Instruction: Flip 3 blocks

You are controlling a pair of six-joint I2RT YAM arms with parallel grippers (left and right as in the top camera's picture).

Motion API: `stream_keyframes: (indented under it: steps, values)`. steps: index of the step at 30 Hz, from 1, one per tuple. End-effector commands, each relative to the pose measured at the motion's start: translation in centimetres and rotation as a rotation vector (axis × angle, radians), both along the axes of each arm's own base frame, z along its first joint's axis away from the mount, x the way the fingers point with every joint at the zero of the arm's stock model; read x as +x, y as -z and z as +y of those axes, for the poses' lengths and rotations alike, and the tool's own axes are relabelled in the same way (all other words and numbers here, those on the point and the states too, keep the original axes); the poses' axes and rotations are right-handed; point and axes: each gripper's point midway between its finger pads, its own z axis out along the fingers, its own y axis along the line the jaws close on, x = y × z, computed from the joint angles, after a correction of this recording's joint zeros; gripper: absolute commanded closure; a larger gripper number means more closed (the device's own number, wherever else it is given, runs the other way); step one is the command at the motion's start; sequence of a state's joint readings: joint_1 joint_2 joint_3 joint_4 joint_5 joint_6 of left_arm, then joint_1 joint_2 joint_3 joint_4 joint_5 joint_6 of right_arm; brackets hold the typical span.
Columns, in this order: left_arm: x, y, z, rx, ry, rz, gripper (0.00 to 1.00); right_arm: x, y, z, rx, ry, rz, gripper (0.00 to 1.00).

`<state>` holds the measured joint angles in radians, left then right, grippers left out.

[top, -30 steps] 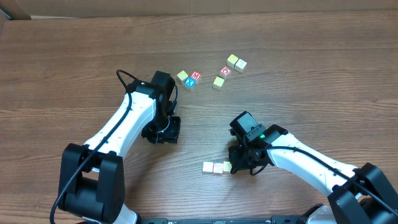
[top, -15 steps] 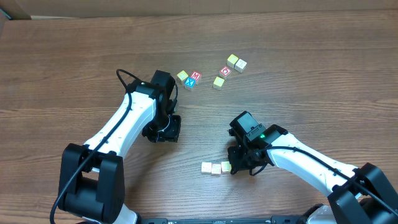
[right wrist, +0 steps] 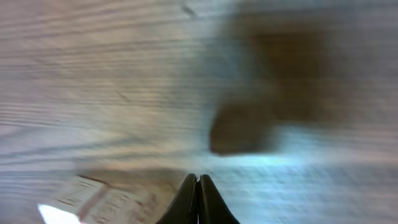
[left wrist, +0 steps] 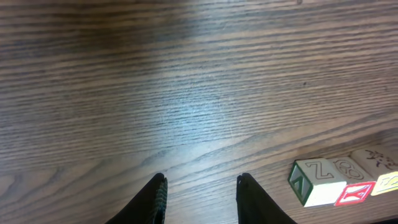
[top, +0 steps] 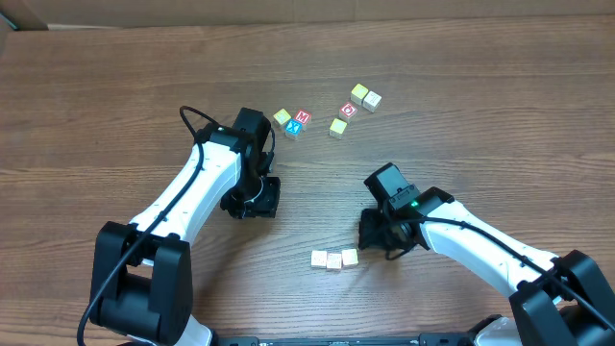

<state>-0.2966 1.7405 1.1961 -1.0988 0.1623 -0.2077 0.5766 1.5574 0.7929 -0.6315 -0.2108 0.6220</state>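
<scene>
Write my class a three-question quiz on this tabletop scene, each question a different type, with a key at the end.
1. True or false: the right pincer is gripping a cube from the row of blocks.
2. How many cubes make up that row? A two, B three, C five.
3. Fill in the gap: the left pincer hangs over bare table with its jaws ____.

Key: 1 false, it is shut on nothing, beside the row; 2 B; 3 open.
</scene>
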Motion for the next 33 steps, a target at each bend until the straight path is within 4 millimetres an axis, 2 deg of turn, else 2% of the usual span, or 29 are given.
stream_keyframes:
  steps: [1,6,12,17,33]
  values:
    - [0.0,0.2,-0.3,-0.02,-0.013,0.008,0.7,1.0,-1.1,2.1,0.098,-0.093,-0.054,0.95]
    - [0.0,0.2,-0.4,-0.021,-0.013,0.006,0.69,0.7,-1.2,2.6,0.123,-0.105,-0.044,0.95]
    - [0.0,0.2,-0.4,-0.021,-0.013,0.005,0.69,-1.6,-1.1,3.1,0.129,-0.138,0.03,0.96]
    - [0.0,0.2,-0.4,-0.021,-0.013,0.006,0.69,-2.6,-1.0,3.5,0.124,-0.14,0.062,0.96]
    - [0.0,0.2,-0.4,-0.021,-0.013,0.007,0.69,-2.6,-0.9,3.5,0.11,-0.133,0.055,0.96]
